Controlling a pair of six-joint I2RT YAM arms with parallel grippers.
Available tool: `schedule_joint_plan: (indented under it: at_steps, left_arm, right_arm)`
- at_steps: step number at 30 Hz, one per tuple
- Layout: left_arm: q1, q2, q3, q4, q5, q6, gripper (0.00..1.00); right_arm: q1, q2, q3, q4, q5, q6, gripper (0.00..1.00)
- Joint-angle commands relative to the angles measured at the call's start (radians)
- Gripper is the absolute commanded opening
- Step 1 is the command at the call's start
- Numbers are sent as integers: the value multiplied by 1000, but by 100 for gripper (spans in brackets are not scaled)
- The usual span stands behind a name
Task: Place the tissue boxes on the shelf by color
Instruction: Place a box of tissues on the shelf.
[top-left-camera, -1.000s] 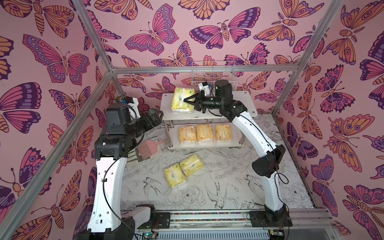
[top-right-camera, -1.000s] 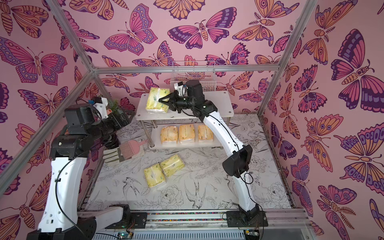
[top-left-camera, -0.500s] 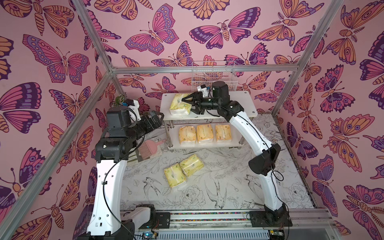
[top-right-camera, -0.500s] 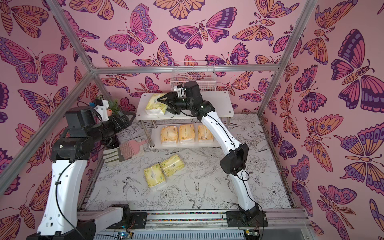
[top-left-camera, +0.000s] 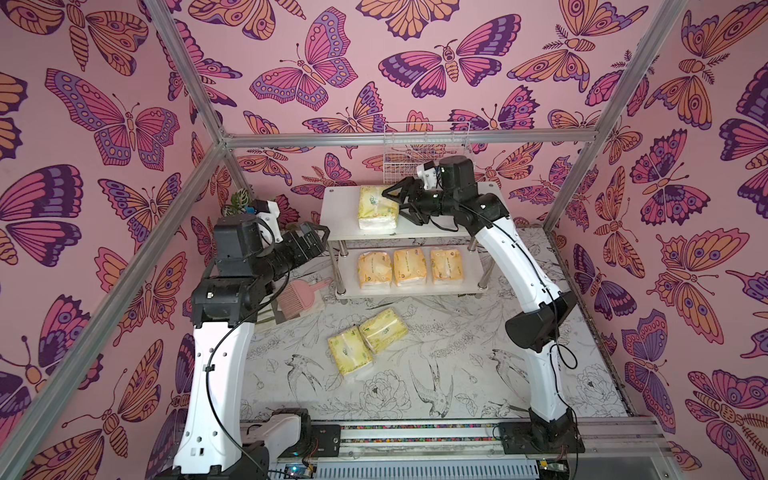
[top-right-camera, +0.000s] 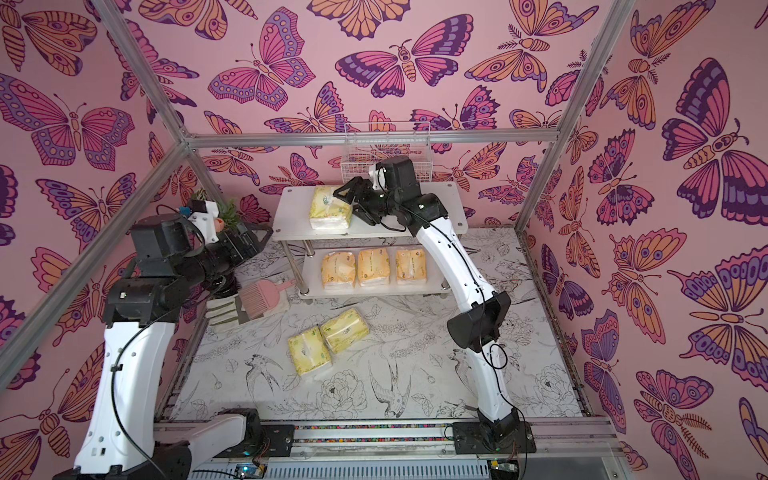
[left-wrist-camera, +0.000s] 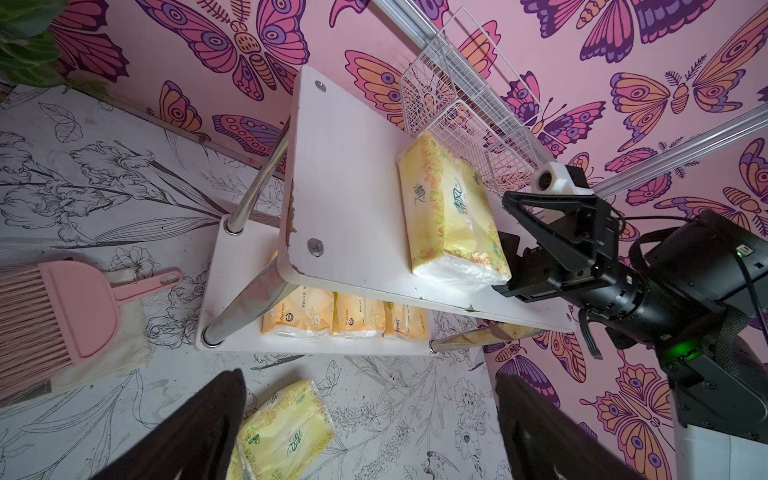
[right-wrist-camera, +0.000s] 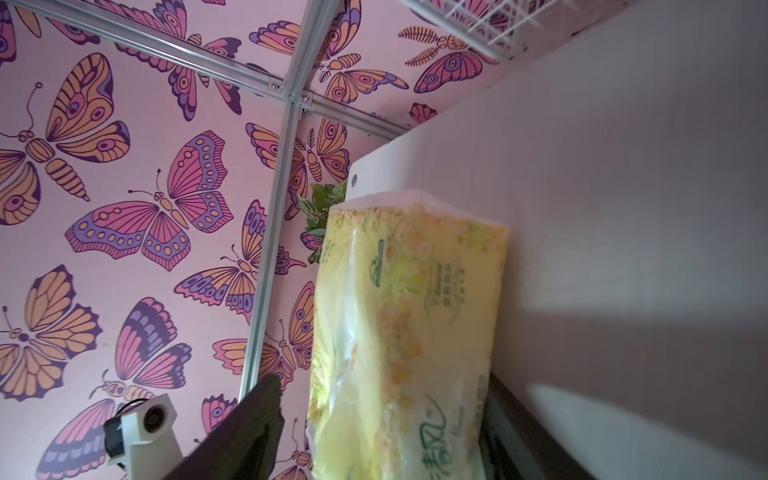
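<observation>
The shelf (top-left-camera: 340, 212) (top-right-camera: 295, 212) stands at the back of the table. One pale yellow-green tissue box (top-left-camera: 376, 208) (left-wrist-camera: 451, 220) (right-wrist-camera: 411, 324) lies on its top board. My right gripper (top-left-camera: 392, 203) (top-right-camera: 348, 204) (left-wrist-camera: 505, 243) is open around that box's right end, and a gap shows between one finger and the wrap. Three orange tissue boxes (top-left-camera: 409, 267) (top-right-camera: 373, 266) sit in a row on the lower board. Two more yellow-green boxes (top-left-camera: 350, 355) (top-left-camera: 383, 330) lie side by side on the table. My left gripper (top-left-camera: 309, 239) (left-wrist-camera: 370, 415) hangs open and empty, left of the shelf.
A pink hand brush (top-left-camera: 297, 297) lies on a folded cloth left of the shelf, under my left arm. A white wire basket (top-left-camera: 424, 149) hangs on the back wall above the shelf. A small plant (top-left-camera: 239, 199) stands in the back left corner. Aluminium frame posts border the cell.
My right gripper, shut on the yellow-green box a second ago, has set it down on the top board and opened its jaws. The left arm has hardly moved.
</observation>
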Motion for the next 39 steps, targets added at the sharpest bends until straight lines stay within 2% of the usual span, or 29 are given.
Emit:
schedule_joint_plan:
  at_steps: [1, 6, 18, 32, 39]
  left_arm:
    - [6, -14, -29, 23, 30, -9, 100]
    - [5, -21, -49, 34, 36, -13, 100]
    - [5, -34, -83, 46, 56, -12, 100]
    - [6, -48, -115, 52, 64, -10, 100]
    - [6, -50, -120, 55, 63, -14, 100]
  right_arm:
    - [-2, -14, 17, -153, 97, -114, 76]
    - [5, -9, 15, -158, 109, -140, 75]
    - [37, 35, 12, -7, 18, -61, 74]
    - [39, 68, 3, 53, 22, -15, 73]
    - [40, -11, -124, 102, 29, -17, 73]
